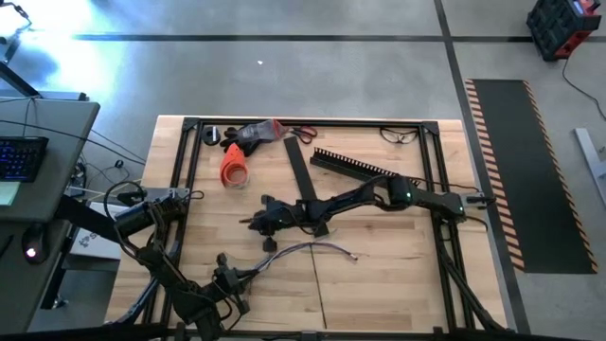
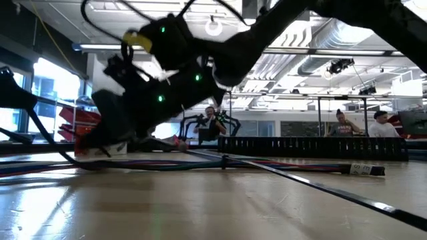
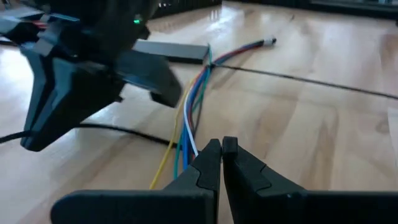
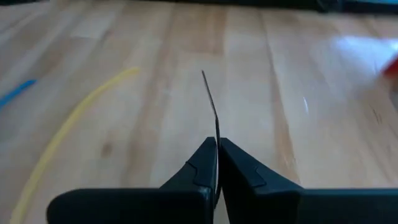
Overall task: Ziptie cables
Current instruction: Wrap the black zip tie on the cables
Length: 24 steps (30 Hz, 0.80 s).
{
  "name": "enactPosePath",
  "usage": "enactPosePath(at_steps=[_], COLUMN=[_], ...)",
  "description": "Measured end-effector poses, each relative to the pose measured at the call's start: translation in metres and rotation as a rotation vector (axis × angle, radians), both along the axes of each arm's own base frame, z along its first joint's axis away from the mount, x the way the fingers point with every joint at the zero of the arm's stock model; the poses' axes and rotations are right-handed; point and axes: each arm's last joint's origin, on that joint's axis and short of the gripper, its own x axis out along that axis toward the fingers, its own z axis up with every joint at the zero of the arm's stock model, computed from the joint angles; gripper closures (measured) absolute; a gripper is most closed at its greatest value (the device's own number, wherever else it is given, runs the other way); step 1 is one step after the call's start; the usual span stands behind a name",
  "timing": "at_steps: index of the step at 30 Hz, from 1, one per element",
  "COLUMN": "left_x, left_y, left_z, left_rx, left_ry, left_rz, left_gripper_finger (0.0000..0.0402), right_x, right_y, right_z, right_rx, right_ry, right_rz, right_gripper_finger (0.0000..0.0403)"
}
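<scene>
Spanning the middle of the pale wooden counter (image 1: pixel 398 275), the right arm reaches in from the right edge; its right pincer (image 4: pixel 217 147) is clamped on a thin black zip-tie strap (image 4: pixel 210 99). The loose bunch of thin multicoloured cables (image 1: pixel 317 248) lies on the near centre of the counter, splayed ends pointing left. The left pincer (image 3: pixel 221 148) is pressed together at the bunch's left end; whether it grips the wires cannot be confirmed.

Risks, judged: the narrow strap could slip or twist out of the right grip; a sideways pull could fan the bunch apart; the two arms work close together and could collide.

Open board lies right of the bunch. The long black comb-toothed channel (image 1: pixel 365 168) and flat black rigid strip (image 1: pixel 301 170) crowd the far side.
</scene>
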Motion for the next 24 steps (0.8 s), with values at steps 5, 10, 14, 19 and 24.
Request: enactPosePath(at_steps=[5, 10, 14, 19, 24], left_x=[0.000, 0.000, 0.000, 0.001, 0.001], left_y=[0.001, 0.002, 0.002, 0.002, 0.003], left_z=[0.001, 0.001, 0.003, 0.004, 0.006], left_rx=[0.016, 0.022, 0.043, 0.070, 0.110], left_ry=[-0.030, -0.038, -0.066, -0.109, -0.154], left_rz=[0.005, 0.005, 0.004, 0.001, -0.003], left_gripper_finger=[0.0401, 0.0401, 0.0401, 0.0401, 0.0401], right_x=[-0.001, -0.002, -0.005, -0.012, -0.027], right_y=[0.018, 0.025, 0.024, 0.028, 0.043], right_z=[0.010, 0.034, 0.056, 0.071, 0.049], right_rx=[-0.094, -0.171, -0.220, -0.246, -0.234], right_ry=[-0.048, -0.100, -0.118, -0.074, -0.027], right_rz=[0.057, 0.070, 0.087, 0.153, 0.194], right_gripper_finger=[0.0403, 0.0403, 0.0403, 0.0403, 0.0403])
